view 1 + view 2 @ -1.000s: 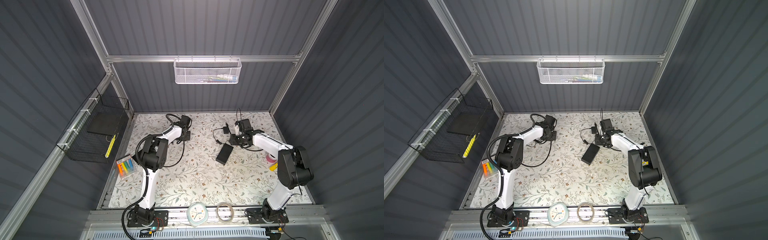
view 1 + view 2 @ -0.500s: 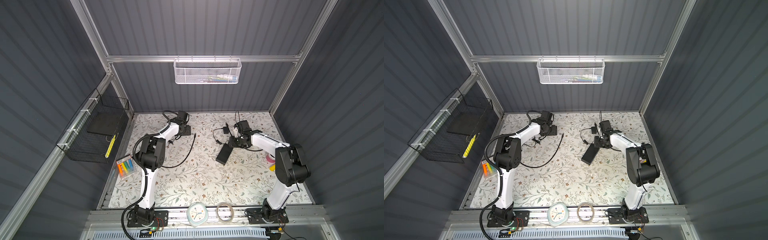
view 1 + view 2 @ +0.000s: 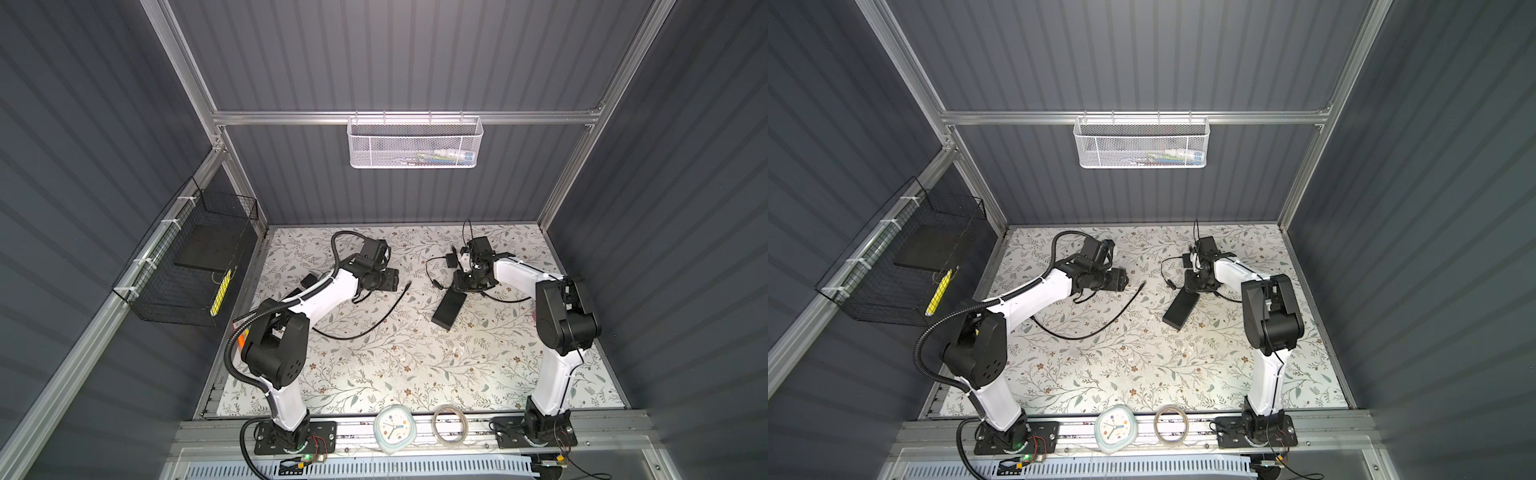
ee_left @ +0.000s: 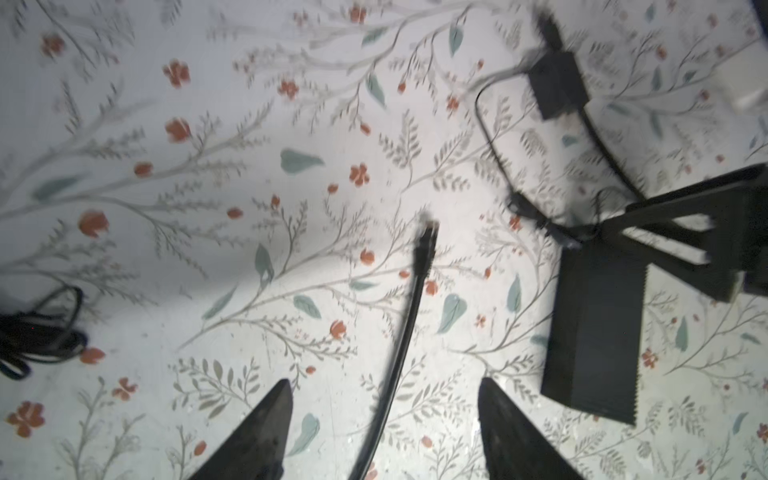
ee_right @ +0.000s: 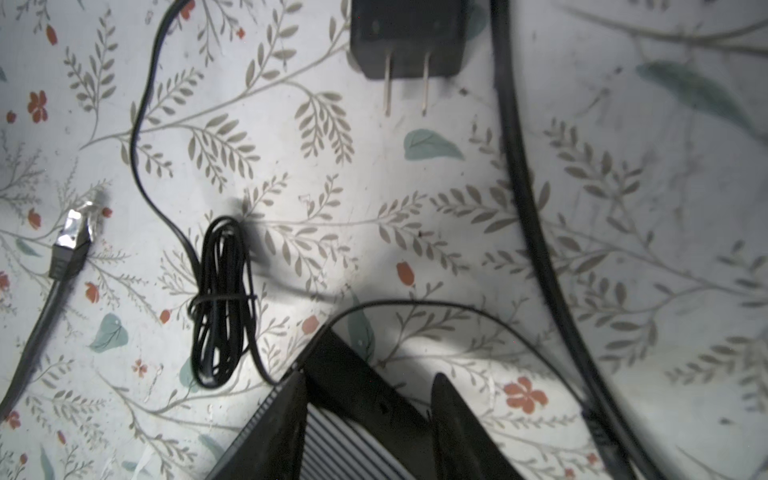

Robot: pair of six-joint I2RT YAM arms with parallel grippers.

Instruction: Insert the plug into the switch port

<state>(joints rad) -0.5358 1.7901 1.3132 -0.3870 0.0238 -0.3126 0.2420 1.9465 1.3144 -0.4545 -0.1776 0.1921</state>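
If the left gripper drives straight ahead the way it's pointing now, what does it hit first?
Probably the plug on the black cable lying between the fingers of the open left gripper; bare mat beyond. The black box in the right gripper sits off-line. Gripper height unclear.

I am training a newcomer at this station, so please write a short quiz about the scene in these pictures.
1. True or false: the left claw grips the plug.
2. Which claw is at the black box? A) left B) right
3. What hangs on the back rail?
Key: 1 false, that claw is open and the plug lies on the table; 2 B, the right claw; 3 a white mesh basket.
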